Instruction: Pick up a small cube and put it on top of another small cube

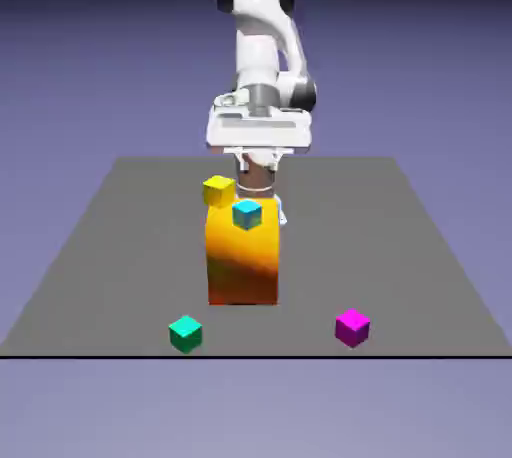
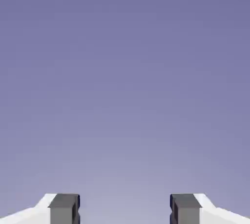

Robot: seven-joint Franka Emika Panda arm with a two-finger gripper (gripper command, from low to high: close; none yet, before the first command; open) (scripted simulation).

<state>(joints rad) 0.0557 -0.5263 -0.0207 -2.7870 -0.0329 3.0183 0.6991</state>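
The arm [image 1: 257, 41] rises, its open tool [image 2: 125, 209] facing the backdrop [image 2: 125, 71].

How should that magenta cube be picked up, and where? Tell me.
Best from straight above, the end effector closing on two opposite upright sides of the magenta cube. It sits flat on the tabletop, its faces are plain and flat, and nothing stands close beside it to block the fingers.
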